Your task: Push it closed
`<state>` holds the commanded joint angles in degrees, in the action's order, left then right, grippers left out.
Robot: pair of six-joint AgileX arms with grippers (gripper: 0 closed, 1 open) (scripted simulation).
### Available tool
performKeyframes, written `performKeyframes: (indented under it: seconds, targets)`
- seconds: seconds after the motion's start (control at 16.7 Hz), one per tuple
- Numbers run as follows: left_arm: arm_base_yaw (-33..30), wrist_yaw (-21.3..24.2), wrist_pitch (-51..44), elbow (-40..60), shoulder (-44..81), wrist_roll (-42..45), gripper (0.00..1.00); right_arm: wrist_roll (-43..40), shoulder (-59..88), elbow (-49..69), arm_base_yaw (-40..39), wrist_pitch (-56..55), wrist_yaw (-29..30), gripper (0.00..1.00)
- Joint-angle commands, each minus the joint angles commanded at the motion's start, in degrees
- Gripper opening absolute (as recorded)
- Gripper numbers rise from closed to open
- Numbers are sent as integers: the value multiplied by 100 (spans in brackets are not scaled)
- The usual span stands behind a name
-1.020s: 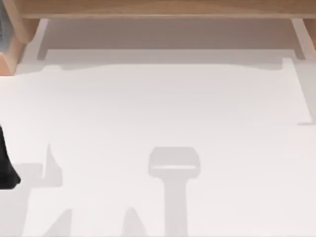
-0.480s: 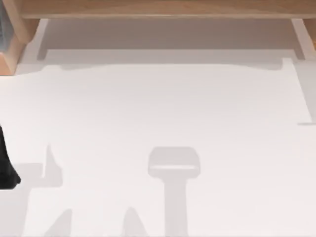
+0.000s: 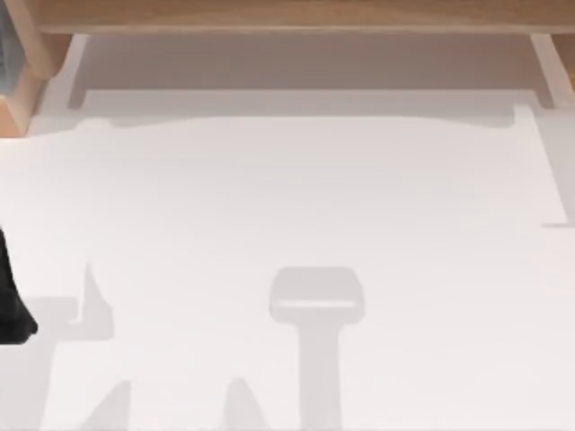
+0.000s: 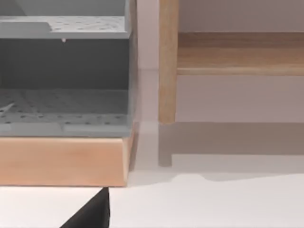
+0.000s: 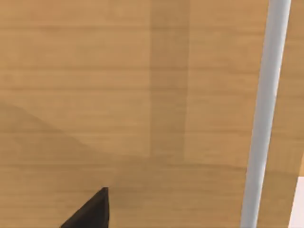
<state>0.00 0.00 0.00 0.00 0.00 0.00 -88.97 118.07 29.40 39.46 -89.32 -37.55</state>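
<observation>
Top view first: the white table [image 3: 296, 206] takes up most of the frame, with a long wooden rail [image 3: 296, 16] running across the top edge. In the upper left corner there's a wooden unit [image 3: 20, 90] poking in, with a sliver of grey on it. The left arm [image 3: 9, 301] is a dark shape at the left edge of the frame, a bit below the middle. There are soft grey shadows [image 3: 316, 301] lying on the table in the lower half.

The left wrist view looks at that wooden unit side on. There are grey perforated trays [image 4: 64, 111] stacked one above another inside it, sitting over a thick wooden base [image 4: 61, 161] that rests on the table. Just beside the unit stands a wooden post [image 4: 167, 61], with a wooden shelf [image 4: 240, 54] reaching out from it. A dark tip of the left claw [image 4: 90, 213] shows near the base, apart from it. I honestly can't tell if this claw is open or closed.

The right wrist view is right up against the thing to push: a wooden front [image 5: 118, 95] with visible grain, plus a pale handle bar [image 5: 263, 114] running along one side of it (slightly tilted in the shot). A dark tip of the right claw [image 5: 90, 211] shows in front of the wood. Same deal, can't tell open or closed, and can't tell if it's touching.
</observation>
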Motion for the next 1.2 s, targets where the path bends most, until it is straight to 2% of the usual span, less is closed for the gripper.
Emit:
performKeyframes:
  seconds: [0.78, 1.2]
  targets:
    - [0, 0, 0, 0, 0, 0, 100, 0, 0, 0, 0, 0, 0, 2]
    - [0, 0, 0, 0, 0, 0, 100, 0, 0, 0, 0, 0, 0, 0]
